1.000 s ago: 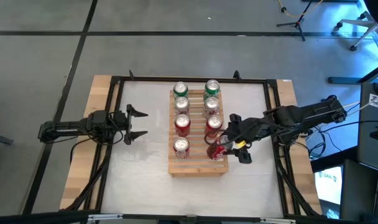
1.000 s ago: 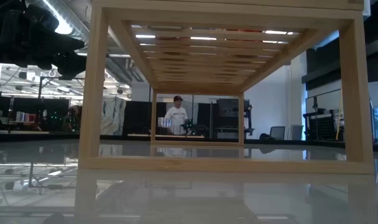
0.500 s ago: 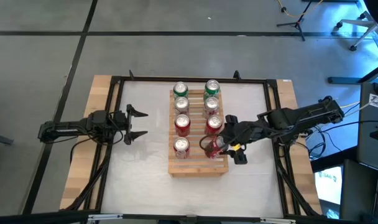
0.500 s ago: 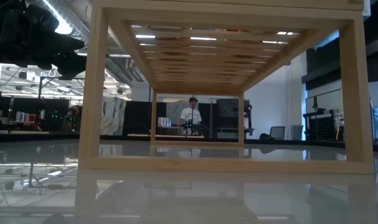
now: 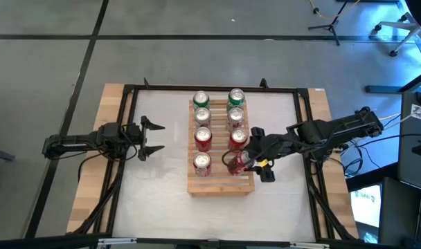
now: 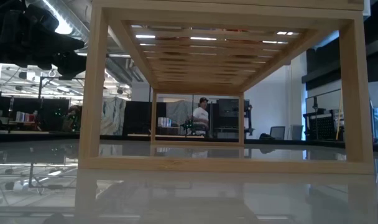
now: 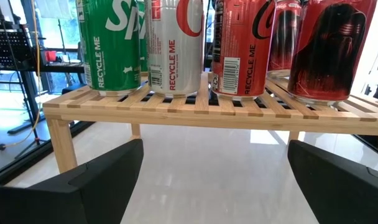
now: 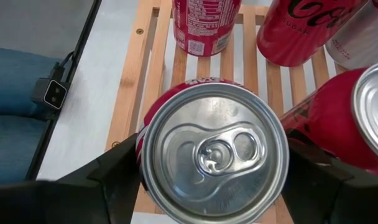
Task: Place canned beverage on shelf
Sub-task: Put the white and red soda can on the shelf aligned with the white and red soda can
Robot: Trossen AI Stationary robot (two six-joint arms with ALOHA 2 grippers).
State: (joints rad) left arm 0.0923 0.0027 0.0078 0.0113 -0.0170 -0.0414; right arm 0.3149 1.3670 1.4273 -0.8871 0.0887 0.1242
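Note:
The shelf (image 5: 221,181), a pale slatted rack, stands mid-table with two rows of upright green, silver and red cans (image 5: 202,138). My right gripper (image 5: 244,162) reaches in from the table's right and is shut on a red can (image 8: 214,152) over the shelf's near right part, beside a dark red can (image 8: 326,118). My left gripper (image 5: 154,136) waits open at the table's left, level with the shelf; its wrist view shows the cans (image 7: 176,46) resting by their bases on the slats (image 7: 207,109). My right gripper pinches the red can's side wall (image 8: 142,134) just below the silver lid, one finger (image 8: 117,171) on either side. The fingers come slanting down from the table's right. The can leans with its lid toward the gripper; its base is hidden, so whether it touches the slats cannot be told.
A black frame (image 5: 131,111) rims the white tabletop, with wooden borders outside it. Bare slats (image 5: 217,185) lie at the shelf's near end. In the low view the shelf's end frame (image 6: 226,165) fills the picture, and a person walks in the room beyond.
My right gripper has carried the red can a little toward the table's left, farther in over the shelf, then held still. In the room beyond, the person has walked to the right.

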